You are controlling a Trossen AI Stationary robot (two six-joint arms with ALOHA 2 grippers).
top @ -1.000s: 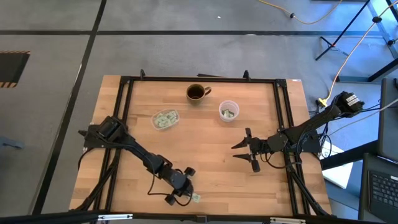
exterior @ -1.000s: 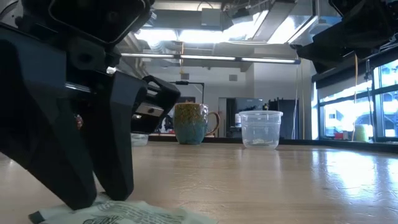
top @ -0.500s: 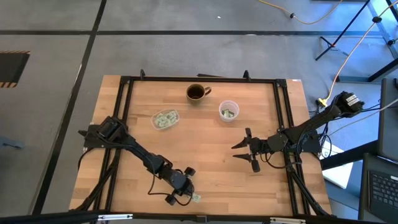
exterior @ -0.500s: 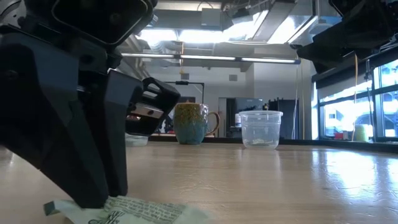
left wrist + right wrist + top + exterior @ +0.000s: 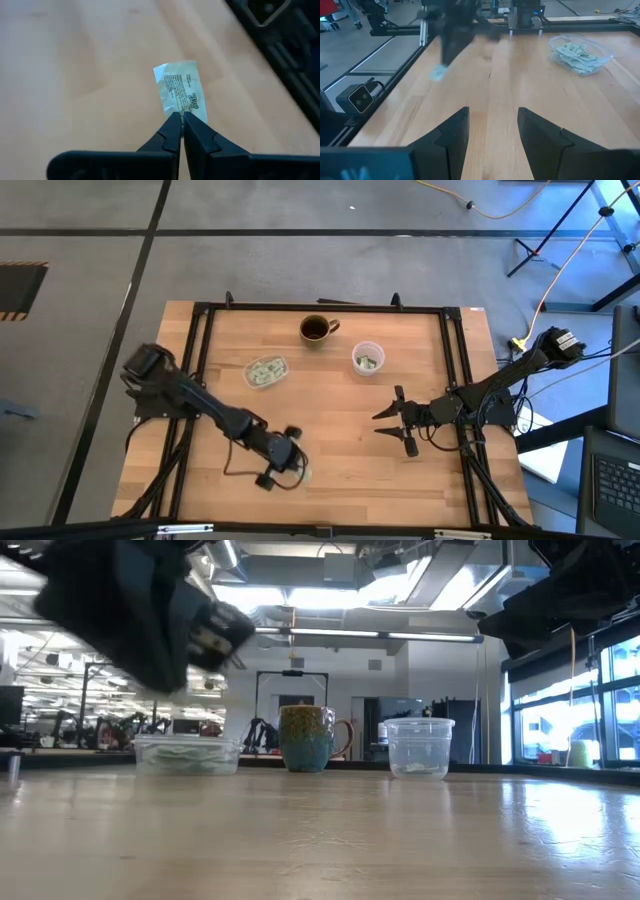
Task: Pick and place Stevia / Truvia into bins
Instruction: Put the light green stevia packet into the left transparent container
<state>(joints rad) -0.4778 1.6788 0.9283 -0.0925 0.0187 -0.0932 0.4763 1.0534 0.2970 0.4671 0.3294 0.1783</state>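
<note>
Paper sachet (image 5: pixel 180 95) pinched in left end effector (image 5: pixel 181 118); low view hides it.

Bare table (image 5: pixel 340 405) lies open between both arms; tub (image 5: pixel 266 371), mug (image 5: pixel 317 329) and cup (image 5: pixel 367 359) crowd its far side.

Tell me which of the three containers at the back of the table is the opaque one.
The mug with the handle, farthest back: dark and opaque. The shallow tub and round cup are clear plastic with sachets inside.

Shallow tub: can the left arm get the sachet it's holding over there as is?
Probably yes. The left gripper is shut on the sachet, lifted, and only bare table lies between it and the shallow tub.
</note>
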